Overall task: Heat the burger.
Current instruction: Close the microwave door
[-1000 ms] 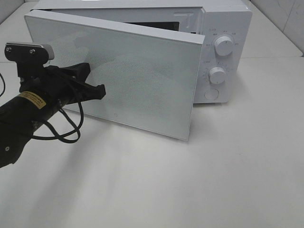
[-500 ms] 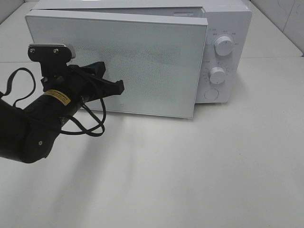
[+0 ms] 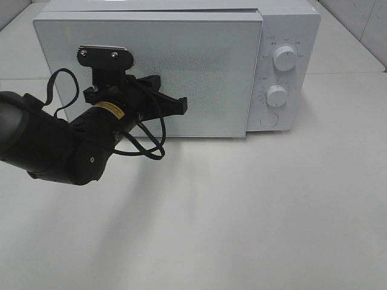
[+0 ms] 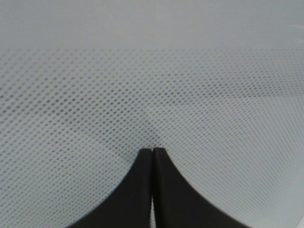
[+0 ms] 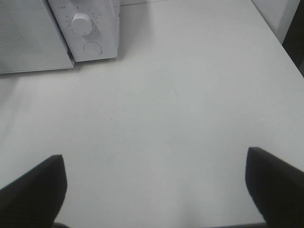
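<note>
High view: the left gripper (image 3: 179,106), jaws together, presses the microwave (image 3: 290,36) door (image 3: 205,66), which looks almost shut; the burger is unseen, presumably inside. Left wrist: closed fingertips (image 4: 142,190) meet the door. Right wrist: the right gripper (image 5: 154,156), spread and empty, hangs over the table to the right of the microwave's knob (image 5: 81,23); turning it likely comes next.

1. The left arm (image 3: 42,145) has a bulky black casing with a yellow label (image 3: 107,107).
2. A black cable (image 3: 145,151) loops off its wrist.
3. A silver camera bracket (image 3: 103,55) shows two screws.
4. The left gripper (image 4: 152,153) and the right gripper (image 5: 154,154) have black, tapering fingers.

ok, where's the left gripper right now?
Exterior high view: left gripper, shut, left of centre, tips at the lower middle of the microwave door, well left of the knobs.
</note>
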